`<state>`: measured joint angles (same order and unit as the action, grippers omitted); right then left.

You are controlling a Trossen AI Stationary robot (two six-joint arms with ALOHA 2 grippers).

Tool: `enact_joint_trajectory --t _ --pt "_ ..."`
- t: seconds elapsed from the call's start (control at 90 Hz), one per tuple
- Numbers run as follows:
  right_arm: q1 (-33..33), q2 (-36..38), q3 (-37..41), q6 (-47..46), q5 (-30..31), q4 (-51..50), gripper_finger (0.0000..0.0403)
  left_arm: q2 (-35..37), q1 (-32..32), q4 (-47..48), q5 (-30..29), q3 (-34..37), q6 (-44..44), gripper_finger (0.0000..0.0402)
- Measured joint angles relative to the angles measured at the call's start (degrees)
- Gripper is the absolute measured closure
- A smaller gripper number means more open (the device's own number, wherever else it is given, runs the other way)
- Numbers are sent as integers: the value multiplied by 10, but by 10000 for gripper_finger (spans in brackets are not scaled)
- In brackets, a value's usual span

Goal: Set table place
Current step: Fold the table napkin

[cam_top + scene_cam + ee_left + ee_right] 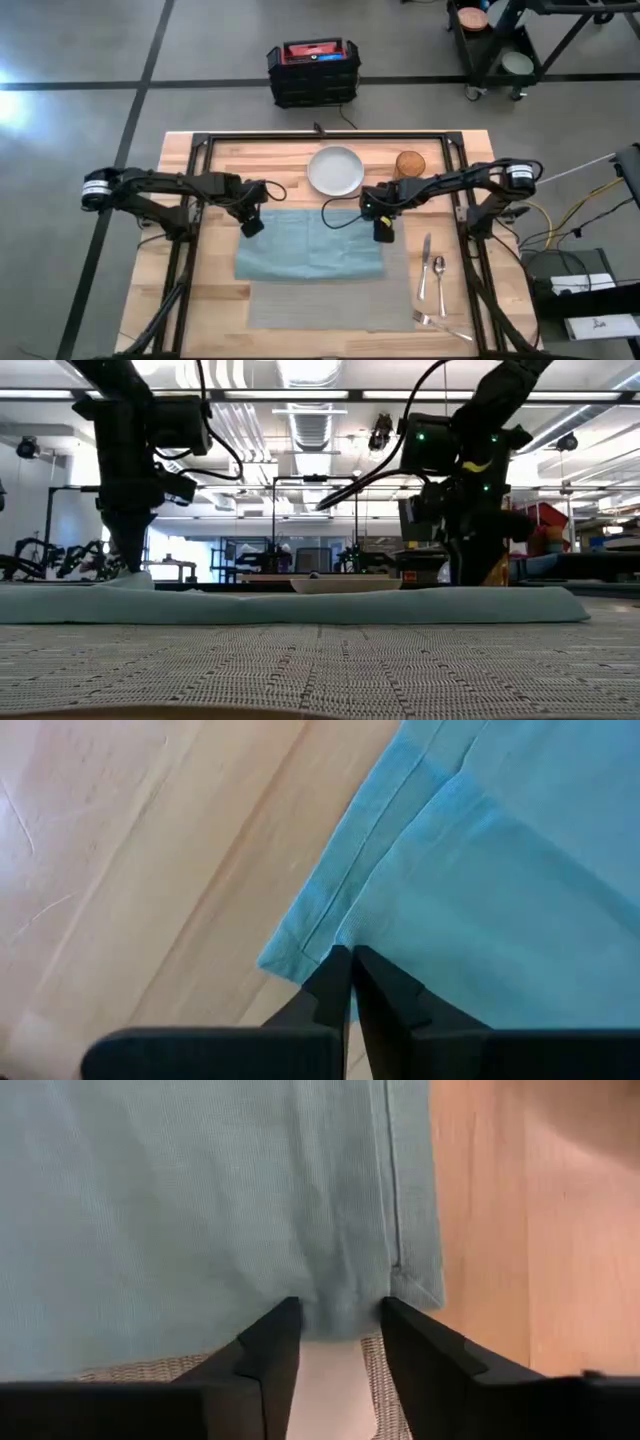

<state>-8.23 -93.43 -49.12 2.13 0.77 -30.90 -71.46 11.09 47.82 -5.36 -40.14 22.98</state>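
A teal napkin (310, 245) lies spread flat, most of it on the grey placemat (330, 305) and its left edge over the wooden table (215, 300). My left gripper (250, 224) is shut at the napkin's far-left corner (292, 956). My right gripper (382, 232) stands open at the napkin's far-right corner (415, 1285), its fingers (275, 1340) on either side of a short stretch of hem; whether they touch the cloth I cannot tell. A pale plate (335, 170) rests on the table beyond the napkin. My left gripper pinches the napkin just inside its far-left corner (345, 935) between its two shut fingers, coming from above and pointing down. Two hemmed layers show beside the fingertips; how many are caught I cannot tell. In the low view the cloth rises slightly at the fingers (128, 578), and the rest lies flat.
A knife (425, 262), a spoon (440, 275) and a fork (440, 323) lie on the table to the right of the placemat. A brown round thing (410, 162) sits right of the plate. Black frame rails (320, 140) run along the table's far and side edges.
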Motion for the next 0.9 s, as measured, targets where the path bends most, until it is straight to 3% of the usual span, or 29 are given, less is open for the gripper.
enact_joint_trajectory --t 0.178,0.422,0.9 --pt "0 0 0 -1 3 1 318 0 0 2 0 0 0 401" --pt "0 15 1 0 7 -21 396 3 0 23 -1 0 0 401" --pt "1 85 1 -26 9 -42 401 78 0 38 -22 -3 21 401"
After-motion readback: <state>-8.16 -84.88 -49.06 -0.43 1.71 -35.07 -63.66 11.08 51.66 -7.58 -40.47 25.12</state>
